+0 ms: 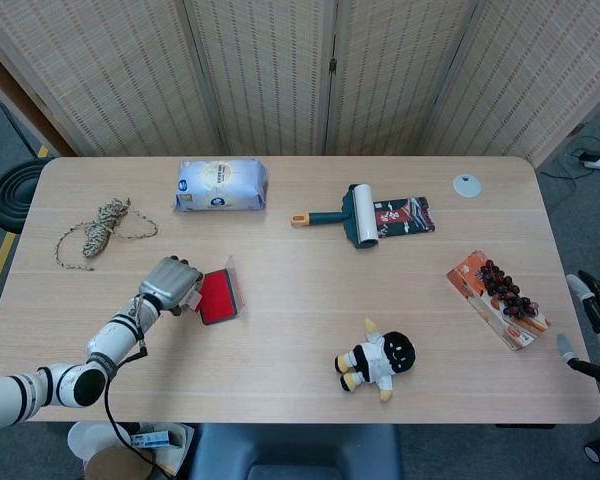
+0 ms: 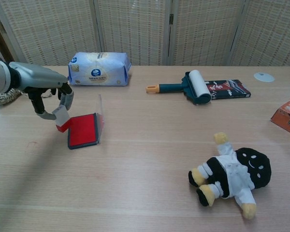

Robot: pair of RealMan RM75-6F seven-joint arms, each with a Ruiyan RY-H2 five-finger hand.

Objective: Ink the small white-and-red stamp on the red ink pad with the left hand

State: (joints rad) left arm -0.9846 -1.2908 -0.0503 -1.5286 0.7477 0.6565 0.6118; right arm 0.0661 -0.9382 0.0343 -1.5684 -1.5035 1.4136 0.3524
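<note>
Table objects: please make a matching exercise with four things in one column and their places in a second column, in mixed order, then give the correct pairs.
Things:
1. stamp
2. ink pad
3. lint roller
4. plush doll

Places:
A. far side of the table, lying beside a dark flat packet
B. near edge of the table, right of centre
C. pinched in the left hand, at the pad's left edge
D. flat on the table, clear lid standing open

Pairs: 1-C, 2-D, 3-A, 4-B
</note>
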